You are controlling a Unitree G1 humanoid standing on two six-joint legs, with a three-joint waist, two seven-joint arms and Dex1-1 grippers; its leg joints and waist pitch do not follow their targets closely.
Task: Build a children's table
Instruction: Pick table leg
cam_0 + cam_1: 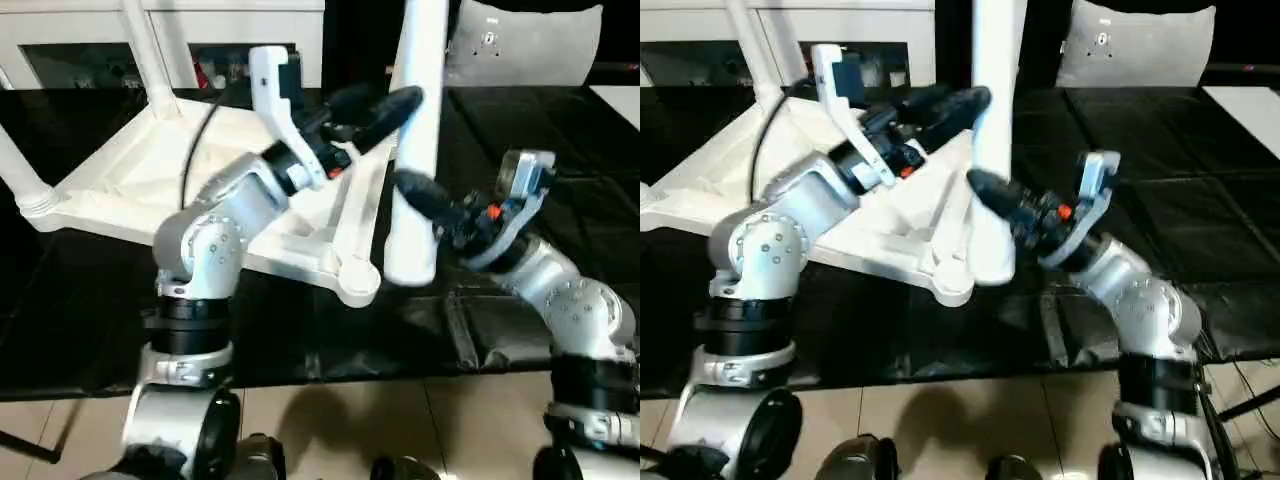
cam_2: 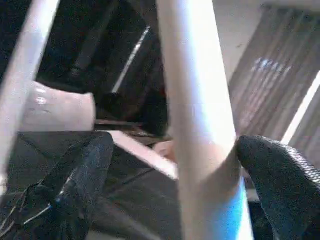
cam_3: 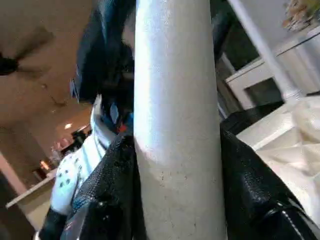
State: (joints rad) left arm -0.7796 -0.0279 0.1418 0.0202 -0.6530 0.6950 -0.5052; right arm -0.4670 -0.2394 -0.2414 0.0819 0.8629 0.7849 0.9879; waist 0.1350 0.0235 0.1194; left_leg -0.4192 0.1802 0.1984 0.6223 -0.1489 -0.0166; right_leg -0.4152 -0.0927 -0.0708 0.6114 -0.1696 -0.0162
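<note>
Clearly the right gripper [image 1: 1010,215] was clamped low on an upright white tube leg [image 1: 415,150], held in the air beside the upturned table top [image 1: 120,180] on the black work surface [image 1: 560,130]; the left gripper [image 1: 385,115] stood apart around it higher. Light, stiff, probably slick plastic.

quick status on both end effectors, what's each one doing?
Left end effector: open, fingers either side of the white leg, not clamped.
Right end effector: shut on the white leg, lower down.
</note>
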